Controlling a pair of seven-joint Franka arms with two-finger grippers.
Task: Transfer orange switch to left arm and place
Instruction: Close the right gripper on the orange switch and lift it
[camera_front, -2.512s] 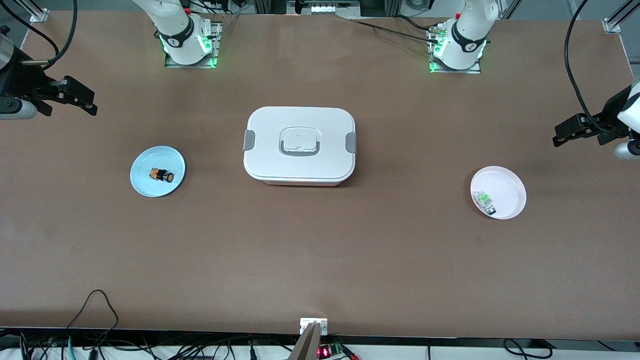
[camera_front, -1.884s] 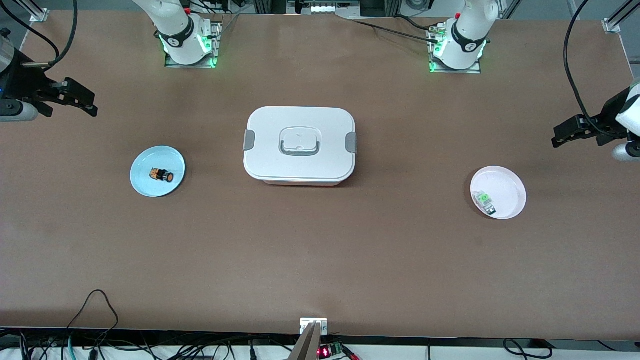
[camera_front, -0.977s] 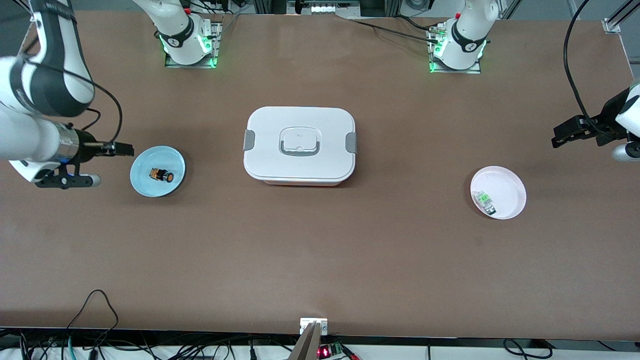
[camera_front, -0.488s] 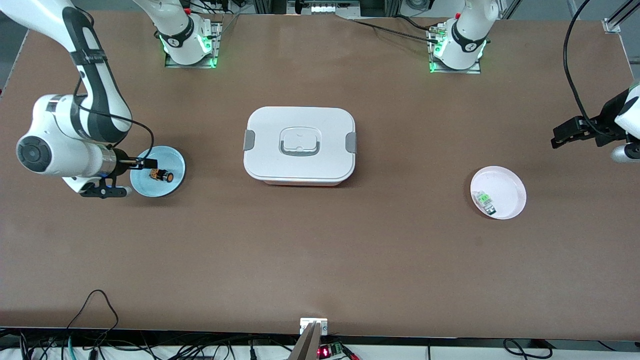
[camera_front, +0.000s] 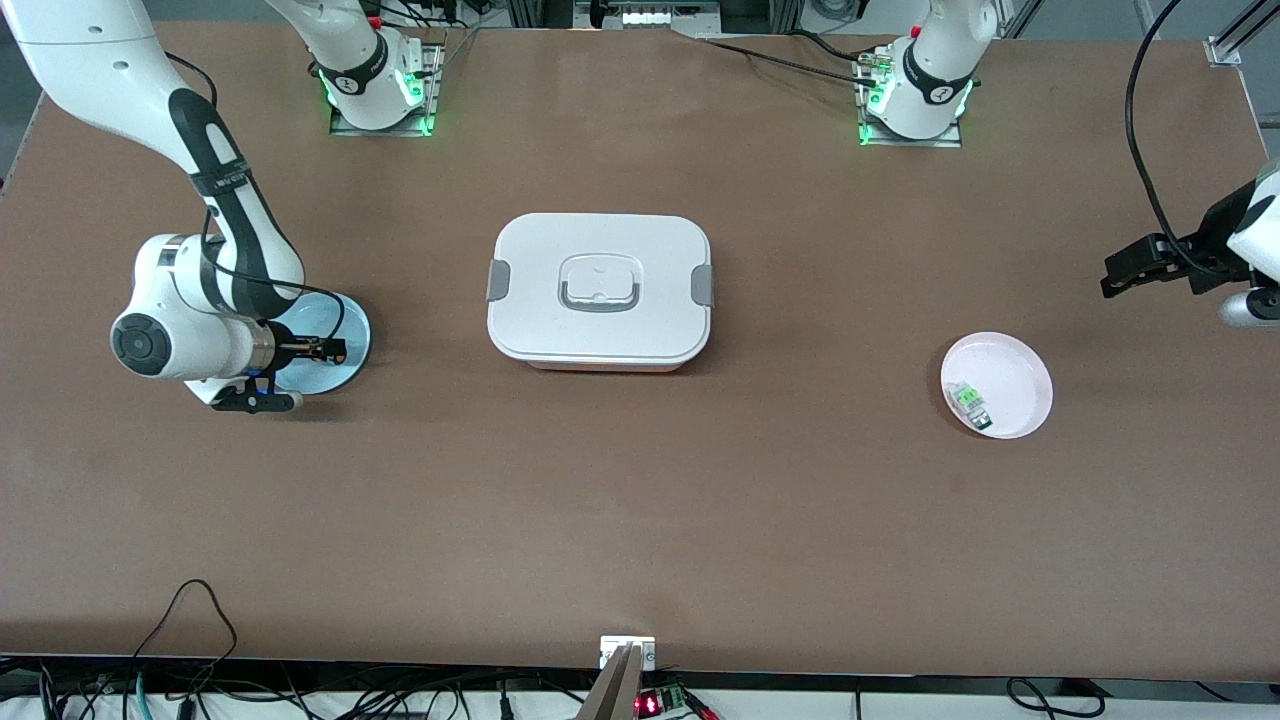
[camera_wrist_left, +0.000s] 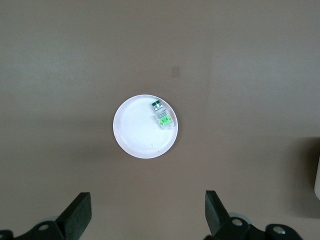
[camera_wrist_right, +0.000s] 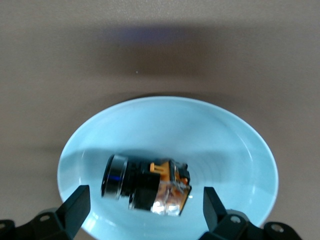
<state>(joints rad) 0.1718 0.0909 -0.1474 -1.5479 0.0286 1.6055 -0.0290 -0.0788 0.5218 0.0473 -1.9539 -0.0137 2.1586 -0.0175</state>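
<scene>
The orange switch, black with an orange and tan end, lies on its side on a small blue plate toward the right arm's end of the table. My right gripper is open and low over the plate, one finger on each side of the switch, apart from it. In the front view the right gripper covers most of the switch. The white box sits closed at the table's middle. My left gripper waits open and empty in the air at the left arm's end; in the left wrist view it holds nothing.
A pale pink plate with a small clear part with green markings lies toward the left arm's end; both show in the left wrist view, the plate and the part. Bare brown table lies nearer the front camera than the box.
My right arm has swung in from the table's end and come down over the blue plate, its open fingers now around the switch. The left arm has not moved.
</scene>
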